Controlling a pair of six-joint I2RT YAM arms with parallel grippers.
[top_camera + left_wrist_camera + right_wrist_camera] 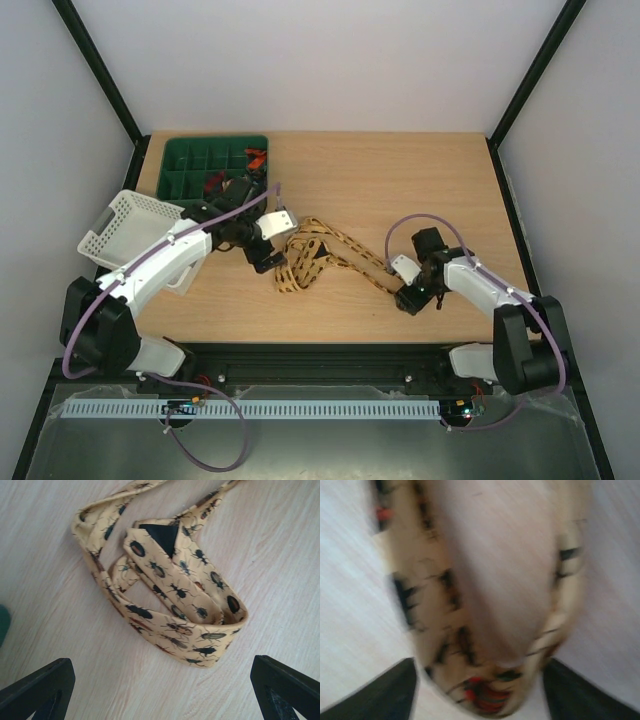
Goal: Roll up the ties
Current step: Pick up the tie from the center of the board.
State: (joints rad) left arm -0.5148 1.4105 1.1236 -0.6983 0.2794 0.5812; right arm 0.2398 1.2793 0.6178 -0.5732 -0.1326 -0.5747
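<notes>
**Gold insect-print tie, loosely gathered, not yet a neat roll**

I see the tie [330, 255] lying on the wooden surface [420, 180] between both arms. Its long axis runs diagonally, from slack folds beneath my left fingers [40, 690] down toward my right fingers [385, 695]. The left fingers hang released above the folds. The right fingers straddle a blurred loop, and I cannot tell whether they pinch it. My judgement: hold the right end taut while the left winds tightly.
</notes>
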